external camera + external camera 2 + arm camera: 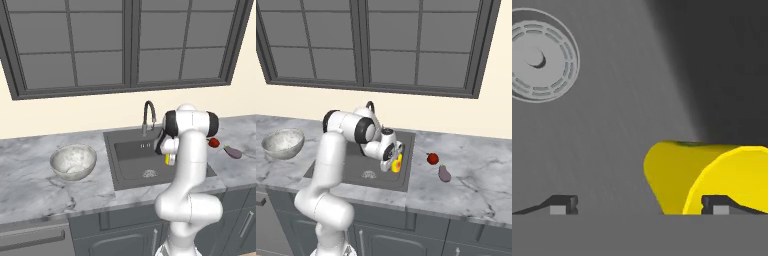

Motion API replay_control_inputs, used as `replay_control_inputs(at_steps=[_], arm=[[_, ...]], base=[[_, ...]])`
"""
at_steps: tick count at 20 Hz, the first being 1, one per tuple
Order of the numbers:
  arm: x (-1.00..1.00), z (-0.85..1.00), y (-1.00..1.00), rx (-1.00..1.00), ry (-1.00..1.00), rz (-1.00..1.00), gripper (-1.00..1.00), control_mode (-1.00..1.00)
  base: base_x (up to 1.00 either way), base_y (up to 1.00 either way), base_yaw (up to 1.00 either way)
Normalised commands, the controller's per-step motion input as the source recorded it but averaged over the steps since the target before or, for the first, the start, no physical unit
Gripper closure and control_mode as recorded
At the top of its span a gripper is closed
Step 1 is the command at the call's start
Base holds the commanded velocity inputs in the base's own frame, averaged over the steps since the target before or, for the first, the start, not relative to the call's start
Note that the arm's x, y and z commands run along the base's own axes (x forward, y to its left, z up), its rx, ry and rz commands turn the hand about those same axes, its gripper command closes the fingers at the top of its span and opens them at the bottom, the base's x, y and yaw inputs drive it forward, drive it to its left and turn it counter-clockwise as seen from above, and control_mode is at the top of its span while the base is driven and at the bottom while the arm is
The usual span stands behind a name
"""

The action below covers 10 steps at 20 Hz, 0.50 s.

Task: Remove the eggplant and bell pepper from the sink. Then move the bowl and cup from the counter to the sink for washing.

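Note:
The yellow cup (712, 175) stands upright on the floor of the dark grey sink (131, 149), seen also as the cup (170, 159) and cup (397, 164) just under the hand. My gripper (639, 205) hangs open over it, fingertips far apart, the right one in front of the cup and not pressing on it. The marbled bowl (73, 162) stands on the counter (30, 175) left of the sink. On the counter right of the sink rest the red bell pepper (214, 143) and the purple eggplant (232, 152), also as pepper (432, 159) and eggplant (444, 173).
The round whitish drain (539, 62) lies on the sink floor left of the cup. A gooseneck faucet (148, 116) rises behind the basin. A window fills the wall above. The sink's dark wall stands close behind the cup.

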Motion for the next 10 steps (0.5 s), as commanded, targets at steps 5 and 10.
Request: replay_control_inputs(at_steps=[5,10], arm=[[-0.02,0.28,0.0,0.0,0.0,0.04,-1.0,-1.0],[0.0,0.25,0.0,0.0,0.04,0.04,-1.0,-1.0]], base=[[0.0,0.0,0.0],[0.0,0.0,0.0]])
